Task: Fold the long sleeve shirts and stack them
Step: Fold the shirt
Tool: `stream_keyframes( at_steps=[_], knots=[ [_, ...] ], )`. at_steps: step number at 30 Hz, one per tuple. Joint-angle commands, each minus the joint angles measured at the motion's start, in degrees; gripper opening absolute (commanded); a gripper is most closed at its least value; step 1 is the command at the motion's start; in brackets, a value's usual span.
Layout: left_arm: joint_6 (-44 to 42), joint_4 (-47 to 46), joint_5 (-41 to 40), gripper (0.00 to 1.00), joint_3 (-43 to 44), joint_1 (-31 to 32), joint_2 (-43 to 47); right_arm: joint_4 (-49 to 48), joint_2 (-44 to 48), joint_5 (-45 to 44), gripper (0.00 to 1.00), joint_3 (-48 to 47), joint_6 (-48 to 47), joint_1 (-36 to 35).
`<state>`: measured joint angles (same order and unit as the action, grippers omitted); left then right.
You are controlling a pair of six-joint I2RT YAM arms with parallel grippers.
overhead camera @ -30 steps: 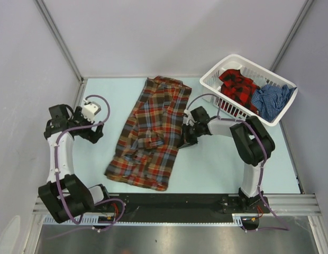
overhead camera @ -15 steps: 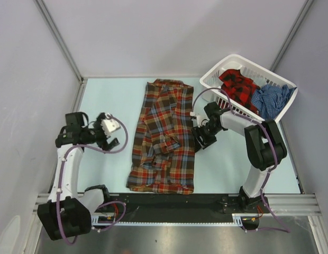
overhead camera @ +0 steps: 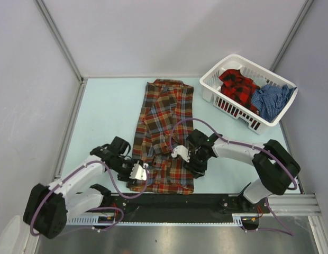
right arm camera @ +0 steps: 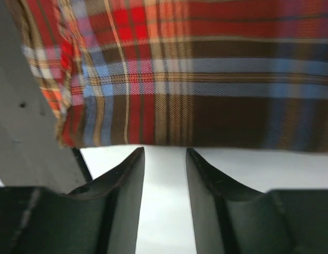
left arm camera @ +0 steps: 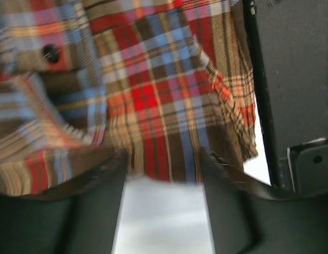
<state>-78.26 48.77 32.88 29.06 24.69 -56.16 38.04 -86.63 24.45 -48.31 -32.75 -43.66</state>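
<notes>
The brown, red-orange and light-blue plaid shirt (overhead camera: 164, 135) lies flat down the middle of the table, collar at the far end. My left gripper (overhead camera: 139, 173) is low at its near-left hem. In the left wrist view this gripper (left arm camera: 163, 165) is open, the hem (left arm camera: 169, 153) just at its fingertips and bare table between them. At the shirt's near-right edge sits my right gripper (overhead camera: 191, 161). It (right arm camera: 165, 154) is open too, with the shirt's edge (right arm camera: 206, 127) just ahead of its tips and nothing held. The red-and-black shirt (overhead camera: 237, 84) and the blue checked shirt (overhead camera: 270, 100) lie crumpled in the basket.
A white plastic laundry basket (overhead camera: 235, 57) stands at the far right corner. A black rail (overhead camera: 206, 202) runs along the near table edge, close behind the shirt's hem. Grey walls enclose the table on three sides.
Both arms have swung from the shirt's sides down to its near corners. The shirt lies straighter than a second ago. The right gripper, shut then, now stands open.
</notes>
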Motion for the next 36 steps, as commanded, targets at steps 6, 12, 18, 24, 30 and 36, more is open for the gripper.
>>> stream_keyframes(
  at_steps=[6, 12, 18, 24, 30, 36],
  knots=[
    [4.51, -10.36, -3.71, 0.38, -1.02, 16.43, -8.09, -12.38, -6.89, -1.6, 0.35, 2.17, -1.96, -4.85],
    [5.04, -8.61, -2.92, 0.48, -0.67, 17.85, -1.42, -3.87, 3.29, 0.34, 0.47, 2.17, -6.96, -5.47],
    [11.28, -11.94, 0.16, 0.48, 6.43, 22.92, -1.65, 4.32, 16.04, 2.62, 0.58, 2.44, -3.03, 0.05],
    [12.08, -23.98, -2.56, 0.44, 7.59, 33.21, -9.39, 6.87, 16.94, 7.81, 0.66, -1.33, 2.07, 16.2],
    [9.62, -28.73, -6.6, 0.43, 10.48, 38.32, -19.76, 7.22, 12.19, 9.48, 0.73, -4.59, 3.75, 22.3],
    [7.16, -29.61, -8.45, 0.4, 13.74, 38.68, -27.06, 5.29, 11.75, 10.88, 0.73, -5.3, 5.24, 22.74]
  ],
)
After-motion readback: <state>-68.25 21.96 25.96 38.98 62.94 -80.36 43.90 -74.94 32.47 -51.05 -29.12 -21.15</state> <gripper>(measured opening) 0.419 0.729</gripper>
